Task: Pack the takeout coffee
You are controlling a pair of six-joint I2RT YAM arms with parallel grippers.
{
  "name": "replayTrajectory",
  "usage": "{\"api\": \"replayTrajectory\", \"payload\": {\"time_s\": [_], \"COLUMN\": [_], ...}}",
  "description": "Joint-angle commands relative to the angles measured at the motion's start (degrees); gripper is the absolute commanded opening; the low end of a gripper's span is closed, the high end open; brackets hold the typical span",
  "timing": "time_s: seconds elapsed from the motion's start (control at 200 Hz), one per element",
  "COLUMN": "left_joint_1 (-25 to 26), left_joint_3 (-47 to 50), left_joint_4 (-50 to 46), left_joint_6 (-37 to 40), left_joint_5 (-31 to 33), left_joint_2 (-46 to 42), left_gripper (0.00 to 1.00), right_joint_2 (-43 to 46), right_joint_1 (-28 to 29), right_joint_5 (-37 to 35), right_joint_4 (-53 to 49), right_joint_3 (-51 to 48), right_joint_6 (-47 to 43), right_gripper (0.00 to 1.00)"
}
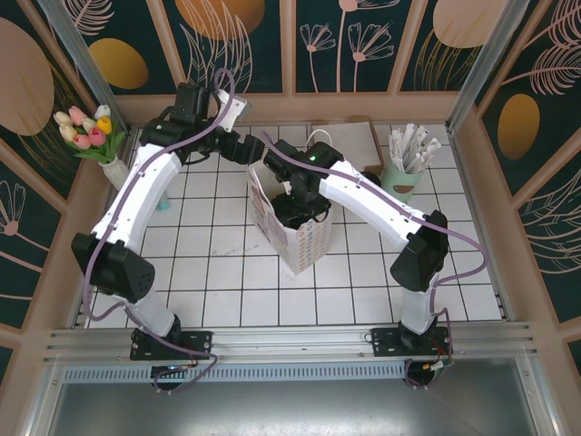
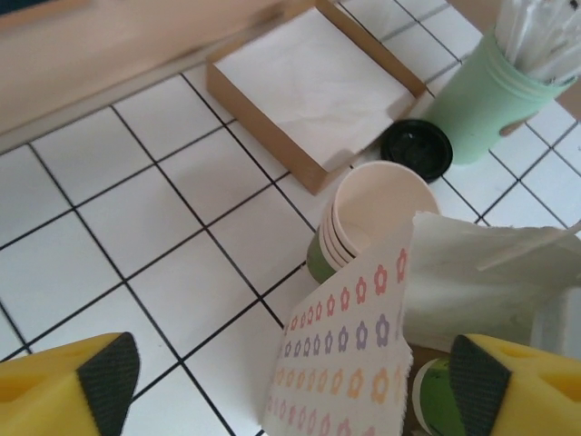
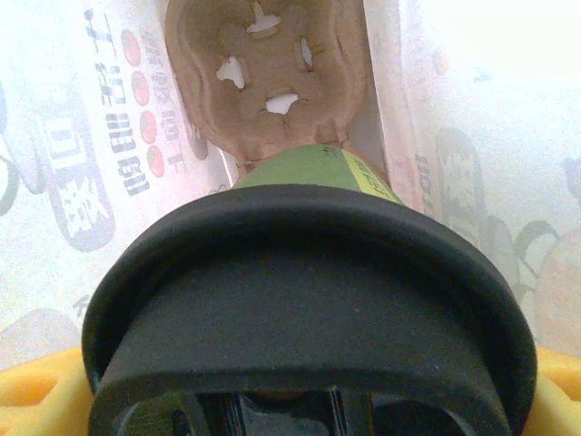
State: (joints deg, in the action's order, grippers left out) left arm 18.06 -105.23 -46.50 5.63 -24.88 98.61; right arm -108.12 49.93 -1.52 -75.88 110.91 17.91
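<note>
Coffee [image 3: 309, 300] is lidded and down inside the bag [image 1: 304, 243] — right fingers [image 3: 36, 400] pinching it above the tray [image 3: 272, 73]; left fingers [image 2: 54, 386] spread by the rim. Seating and release remain.

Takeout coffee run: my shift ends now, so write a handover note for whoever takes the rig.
Left end effector: open, empty, over the rim of the paper bag.
Right end effector: inside the bag, closed on the takeout coffee.
Done: lid on, cup inside the bag, cardboard carrier below it.
Left: probably set it in the carrier, release, withdraw.
</note>
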Motion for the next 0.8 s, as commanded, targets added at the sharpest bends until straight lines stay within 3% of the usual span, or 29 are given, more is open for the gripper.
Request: {"api": "replayTrajectory", "payload": {"time_s": [0.0,0.2,0.611,0.796], "left_joint_1": [0.03,0.04,0.06,0.09], "left_joint_3": [-2.96,-3.90,-0.95,1.75], "left_joint_4": [-5.63,-6.95,-0.43,-1.04], "left_joint_6": [3.51,5.92,6.76,7.56], "left_joint_5": [-4.23,-6.20,-9.84,-9.57], "left_joint_2": [3.58,4.90,-0.07,-0.08], "left_gripper": [0.85,0.76,0.93,0.89], "right_joint_2": [1.16,0.62,0.05,0.54], "right_joint_1": [0.17,0.17,0.26,0.30], "right_joint_5": [-0.43,-0.34,-0.61,-0.69], "right_joint_4": [-0.31,-0.58,-0.81,-0.67], "right_joint_3": [0.78,1.26,1.87,1.54], "right_joint_6": [-1.03,-1.11,-1.03,-0.91], "right_gripper": [0.73,0.73,0.73,0.73]}}
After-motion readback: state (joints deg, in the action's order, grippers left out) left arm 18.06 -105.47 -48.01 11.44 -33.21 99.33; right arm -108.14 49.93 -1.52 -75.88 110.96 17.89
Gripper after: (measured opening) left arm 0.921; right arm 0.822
